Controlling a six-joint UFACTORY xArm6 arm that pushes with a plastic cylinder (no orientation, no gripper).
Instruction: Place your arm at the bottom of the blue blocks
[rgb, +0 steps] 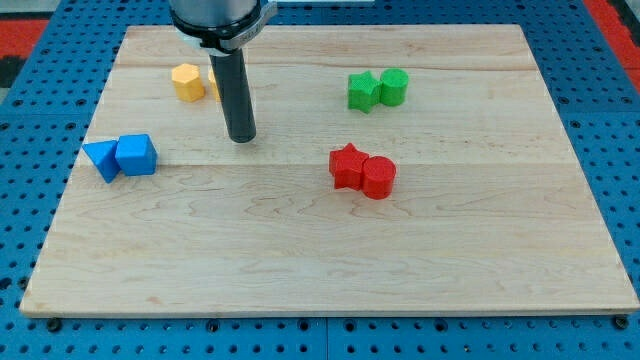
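The tip (241, 137) is seen on the wooden board (320, 250), bare and grasping nothing, at about two o'clock from the blue blocks. The blue triangle (101, 158) and blue cube (135, 155) are found touching at the board's nine o'clock edge, well apart from the tip.

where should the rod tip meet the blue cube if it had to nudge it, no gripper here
There is nothing to grip with, so contact is a push. Meet the blue cube flat on its face toward the view's right, the open side; the blue triangle touches its other side. My tip now stands up and to the view's right of both, apart from them.
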